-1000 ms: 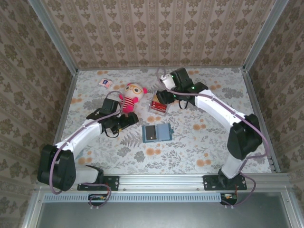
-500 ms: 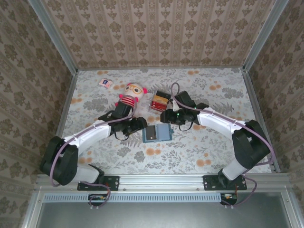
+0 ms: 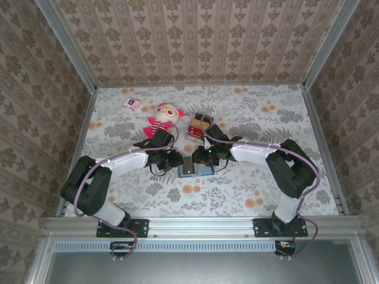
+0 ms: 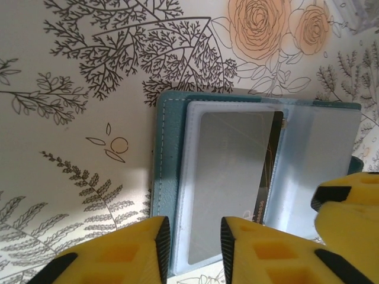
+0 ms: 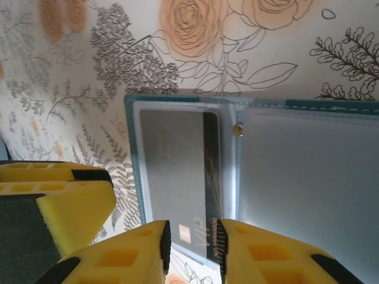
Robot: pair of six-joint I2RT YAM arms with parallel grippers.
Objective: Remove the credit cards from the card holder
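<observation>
Near the middle of the flowered table, the card holder lies open and flat, a teal rim around a pale blue-grey inside. Both arms bend in over it. The left gripper sits at its left end and the right gripper at its far edge, the two close together.

Seen from the left wrist, the left gripper has its yellow fingers drawn narrow, a slim gap between them, straddling the edge of the clear sleeve on the card holder. Whether they pinch it, I cannot tell. A dark credit card sits in that sleeve, glare across its face.

Seen from the right wrist, the right gripper is just as narrow, its jaws either side of the near end of the credit card. Gripping or only around it, I cannot tell.

Just beyond the holder lies a red-and-tan pile, with a plush doll to its left and a small packet near the far left corner.
</observation>
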